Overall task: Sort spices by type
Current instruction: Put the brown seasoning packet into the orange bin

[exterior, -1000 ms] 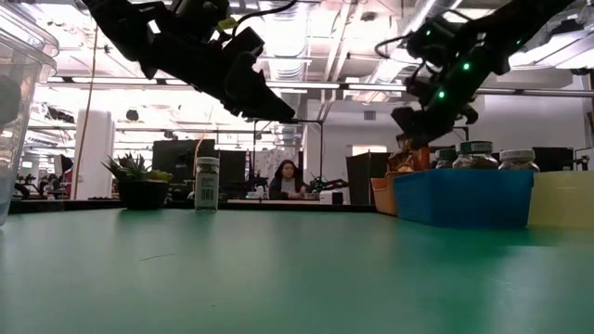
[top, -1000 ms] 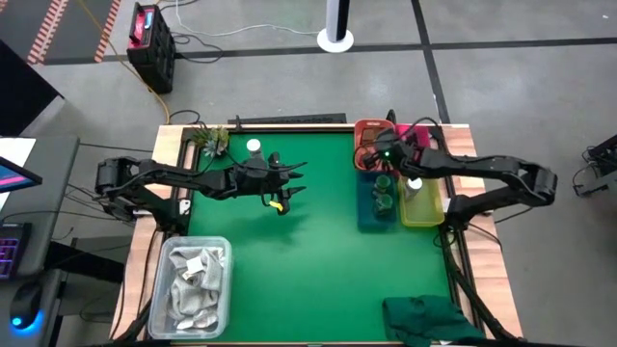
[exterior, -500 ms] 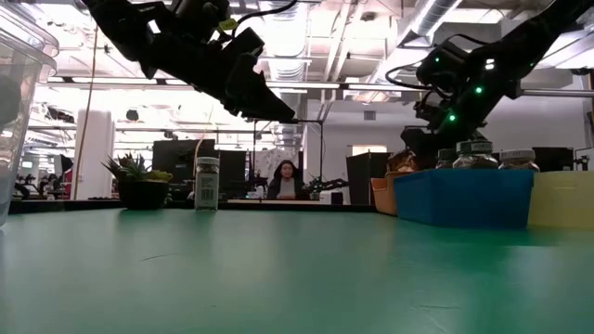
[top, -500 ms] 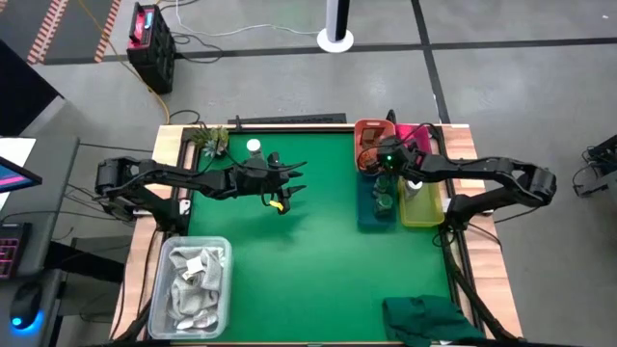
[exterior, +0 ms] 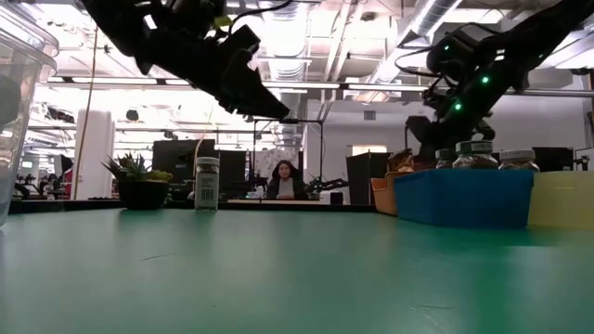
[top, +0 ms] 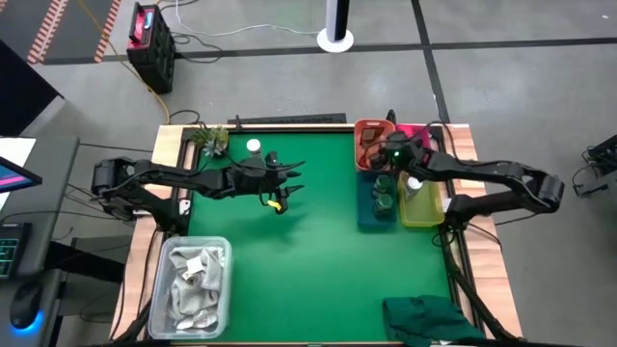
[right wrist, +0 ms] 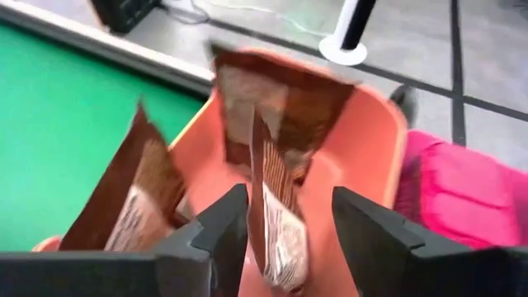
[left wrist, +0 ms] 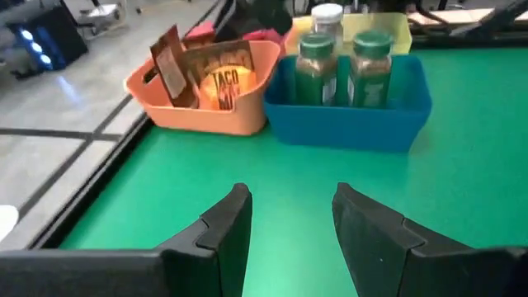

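Right gripper [right wrist: 280, 239] jaws are opening over orange bin [top: 370, 136], releasing brown packet [right wrist: 276, 165] inside. Left gripper [left wrist: 285, 223], jaws parted and empty, is hovering mid-surface. White-capped jar [top: 254, 147] is awaiting sorting.

high view: straight down, whole table [top: 289, 241].
low view: tabletop level.
wrist views: both see orange bin [left wrist: 239, 115].

packet labels [right wrist: 276, 231] blurred, yellow bin [exterior: 566, 199] cut off at edge

"TACO" on packet [left wrist: 221, 81], rest perhaps illegible
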